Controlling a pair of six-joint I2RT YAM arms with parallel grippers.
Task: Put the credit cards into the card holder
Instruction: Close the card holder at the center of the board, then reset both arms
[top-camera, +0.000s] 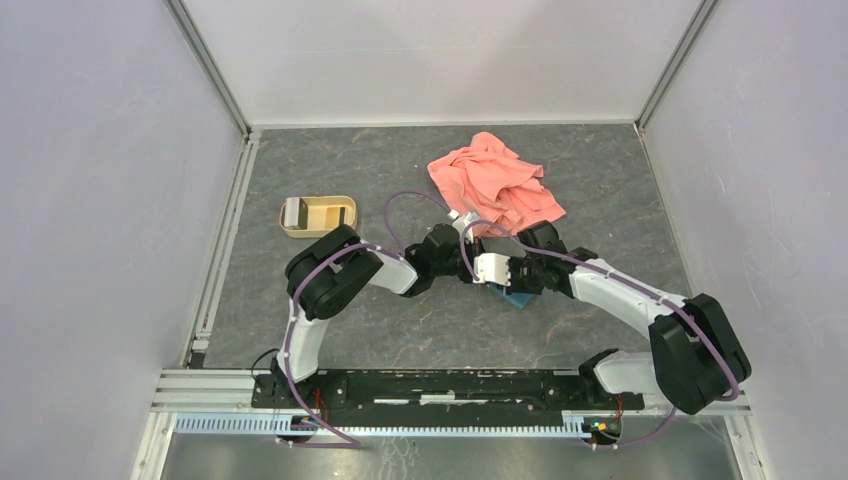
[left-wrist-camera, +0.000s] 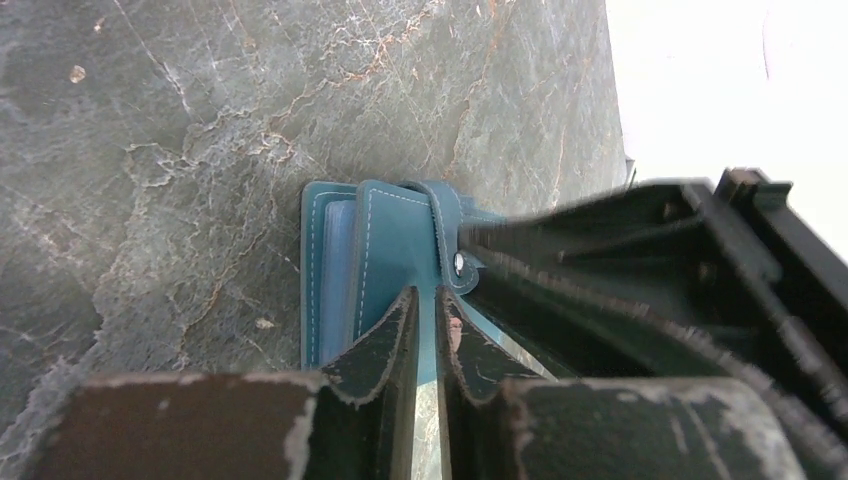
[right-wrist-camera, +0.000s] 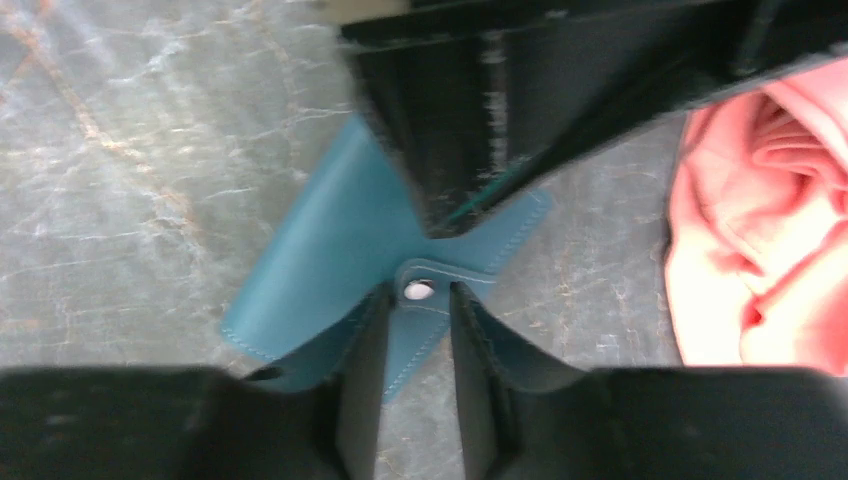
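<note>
From above, all but a corner of the wallet (top-camera: 516, 299) is hidden. Whether left claw (left-wrist-camera: 428, 295) or right claw (right-wrist-camera: 418, 293) grips it is unclear. The cloth (right-wrist-camera: 760, 230) is cut off by the right wrist picture's edge.

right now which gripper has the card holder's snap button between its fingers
The right gripper: the snap button of the card holder sits between its fingers; the left gripper sits beside it.

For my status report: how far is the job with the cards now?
Apparently done: no loose credit cards show anywhere, though none can be seen inside either. In hand: left gripper and right gripper meet on the teal card holder, the right astride its snap strap. Remaining: maybe fastening it; a grey piece in the tan tray could be a card.
</note>
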